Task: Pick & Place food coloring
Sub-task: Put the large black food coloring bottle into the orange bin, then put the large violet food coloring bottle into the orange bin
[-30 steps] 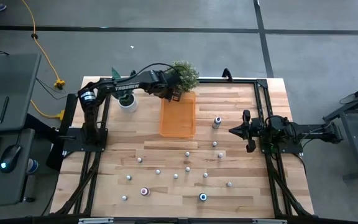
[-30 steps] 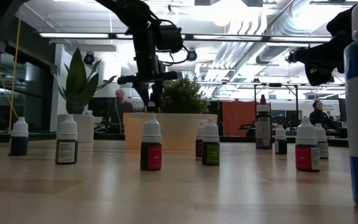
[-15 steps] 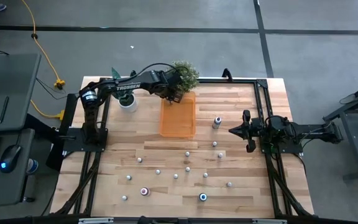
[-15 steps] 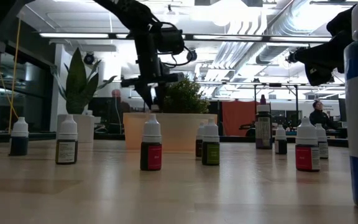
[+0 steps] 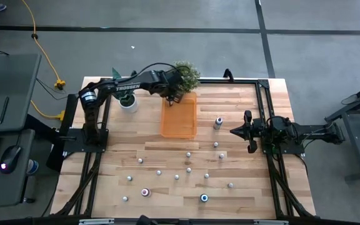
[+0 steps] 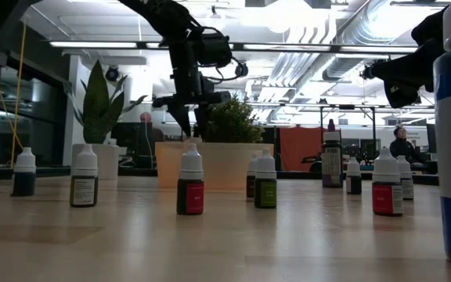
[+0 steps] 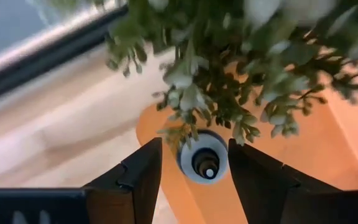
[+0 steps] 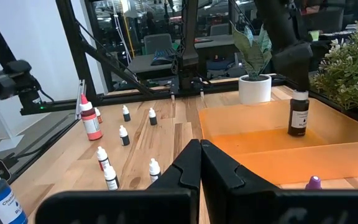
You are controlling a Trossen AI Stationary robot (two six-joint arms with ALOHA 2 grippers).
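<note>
My left gripper point(image 7: 194, 180) hangs open over the far left corner of the orange tray point(image 5: 180, 122). One food coloring bottle point(image 7: 204, 160) stands upright on the tray floor point(image 8: 260, 146) right below it. The fingers stand on either side of its cap point(image 8: 299, 95) with gaps showing. Several more food coloring bottles point(image 5: 188, 170) stand on their bases across the near half of the table. My right gripper point(image 5: 233, 132) waits shut, level, at the table's right side.
A bushy plant point(image 5: 185, 75) stands right behind the tray's far edge, and its twigs point(image 7: 229, 93) hang over the bottle. A white pot with a leafy plant point(image 5: 127, 100) stands at the far left. A taller bottle point(image 5: 218, 122) stands to the right of the tray.
My left gripper has opened over the tray's far left corner and let go of the bottle, which stays upright on the tray floor. The wrist has rolled a little. The arm has kept its place.
</note>
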